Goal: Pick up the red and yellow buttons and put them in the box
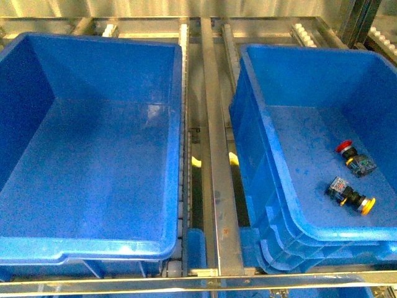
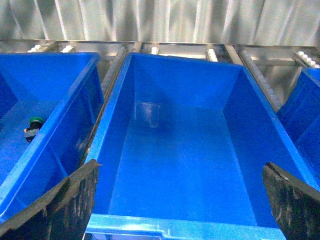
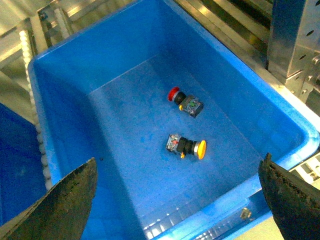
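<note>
Both jaws wide open, empty. Red button (image 3: 185, 101), yellow button (image 3: 185, 146) already in nested box (image 1: 291, 208). Risk: green button (image 2: 33, 127) in far-left bin mistaken for target.

A metal roller rack (image 1: 214, 155) carries two blue bins (image 1: 93, 245) (image 1: 298, 217) side by side.

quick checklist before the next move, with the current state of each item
1. Red button in the nested blue box: ok.
2. Yellow button in the same box: ok.
3. Middle bin free of red or yellow buttons: ok.
4. Far bin free of red or yellow buttons: cannot tell, only a green button shows and part of the bin is out of view.
5. Left gripper open and empty: ok.
6. Right gripper open and empty: ok.
</note>
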Motion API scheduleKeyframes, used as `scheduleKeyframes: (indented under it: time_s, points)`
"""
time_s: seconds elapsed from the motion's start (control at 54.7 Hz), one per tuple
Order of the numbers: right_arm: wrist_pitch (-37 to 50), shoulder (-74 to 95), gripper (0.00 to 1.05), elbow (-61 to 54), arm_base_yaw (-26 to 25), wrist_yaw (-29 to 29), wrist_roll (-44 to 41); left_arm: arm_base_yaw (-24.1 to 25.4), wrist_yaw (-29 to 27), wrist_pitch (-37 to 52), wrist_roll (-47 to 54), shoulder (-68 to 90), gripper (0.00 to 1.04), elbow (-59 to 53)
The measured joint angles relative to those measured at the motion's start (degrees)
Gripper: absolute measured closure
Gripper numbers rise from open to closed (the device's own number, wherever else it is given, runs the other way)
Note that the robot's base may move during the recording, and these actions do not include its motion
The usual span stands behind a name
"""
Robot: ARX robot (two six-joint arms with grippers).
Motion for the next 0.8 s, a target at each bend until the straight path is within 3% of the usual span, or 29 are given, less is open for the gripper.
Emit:
scheduleKeyframes:
  time_s: [0.037,0.091,0.128,0.293,0.348,0.457,0.805]
  points:
    - [6.84,-0.33,0.13,-2.47,-1.03,-4.74,-3.04,0.00,-0.02,0.00,0.00,0.00,0.08,0.00]
    - [23.98,-1.55,0.27,-9.86,-3.04,-14.49,-14.19,0.00,-0.02,0.00,0.02,0.00,0.08,0.00]
    - [28.98,-2.86,0.35,-12.15,-3.65,-16.48,-19.74,0.00,-0.04,0.00,0.02,0.00,0.08,0.00]
    - [29.77,-8.83,0.67,-15.04,-6.25,-18.49,-28.30,0.00,-0.02,0.00,0.02,0.00,0.08,0.00]
    - [28.02,-11.15,0.83,-16.68,-9.60,-23.45,-29.31,0.00,-0.02,0.00,0.02,0.00,0.08,0.00]
    - [26.21,-14.36,1.02,-17.79,-11.96,-24.00,-29.97,0.00,-0.04,0.00,0.02,0.00,0.08,0.00]
    - [20.87,-24.15,1.02,-20.59,-12.11,-24.39,-30.38,0.00,-0.02,0.00,0.02,0.00,0.08,0.00]
